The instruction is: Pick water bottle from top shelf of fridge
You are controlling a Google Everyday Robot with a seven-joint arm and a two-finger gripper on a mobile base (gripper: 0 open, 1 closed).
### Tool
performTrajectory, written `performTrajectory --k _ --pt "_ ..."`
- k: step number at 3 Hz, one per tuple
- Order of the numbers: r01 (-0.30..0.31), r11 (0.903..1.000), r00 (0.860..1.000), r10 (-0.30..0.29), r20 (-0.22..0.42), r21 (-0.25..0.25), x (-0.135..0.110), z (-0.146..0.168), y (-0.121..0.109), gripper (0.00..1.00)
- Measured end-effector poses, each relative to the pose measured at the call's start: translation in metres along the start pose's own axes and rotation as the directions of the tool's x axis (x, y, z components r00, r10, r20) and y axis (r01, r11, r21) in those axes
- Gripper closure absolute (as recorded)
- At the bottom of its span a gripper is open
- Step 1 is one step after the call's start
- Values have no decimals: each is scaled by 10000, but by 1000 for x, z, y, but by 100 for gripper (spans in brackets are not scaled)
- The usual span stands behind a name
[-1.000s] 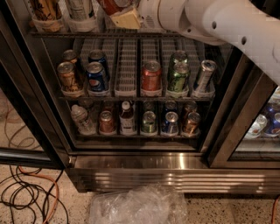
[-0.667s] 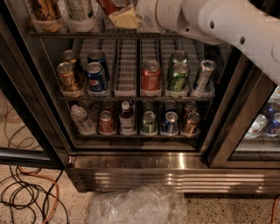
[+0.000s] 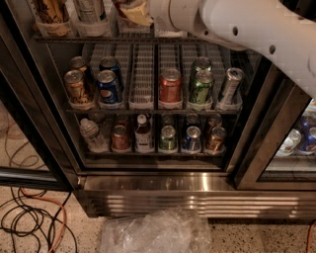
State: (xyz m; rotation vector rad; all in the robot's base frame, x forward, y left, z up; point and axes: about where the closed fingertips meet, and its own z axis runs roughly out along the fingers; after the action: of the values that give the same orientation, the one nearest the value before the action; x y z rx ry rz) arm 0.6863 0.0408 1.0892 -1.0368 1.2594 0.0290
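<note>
The fridge point(image 3: 158, 190) stands open in front of me, with a dark frame and a ribbed steel base panel. The top shelf point(image 3: 98, 38) runs along the upper edge of the view. Only the lower parts of its tall bottles show: one with a tan label point(image 3: 52, 12) and one with a pale label point(image 3: 90, 10), both in white cup holders. I cannot tell which is the water bottle. My white arm point(image 3: 237, 27) reaches in from the upper right. The gripper point(image 3: 134, 12), a tan part at its end, is over the top shelf just right of the pale-label bottle.
The middle rack holds cans, among them a red one point(image 3: 171, 86) and green ones point(image 3: 201, 84). The lower rack holds cans, a small clear bottle point(image 3: 91, 134) and a dark white-capped bottle point(image 3: 143, 133). Crumpled clear plastic point(image 3: 155, 232) and cables point(image 3: 29, 217) lie on the floor.
The gripper and arm have shifted slightly up and to the left along the top shelf. Nothing on the racks has moved.
</note>
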Motion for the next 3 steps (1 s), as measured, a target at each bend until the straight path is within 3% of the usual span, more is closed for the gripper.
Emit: performTrajectory --k 2,3 --pt "320 9995 9992 -319 234 -24 -9 1 -1 100" --pt "800 9945 9949 -838 557 671 -27 -16 -11 100"
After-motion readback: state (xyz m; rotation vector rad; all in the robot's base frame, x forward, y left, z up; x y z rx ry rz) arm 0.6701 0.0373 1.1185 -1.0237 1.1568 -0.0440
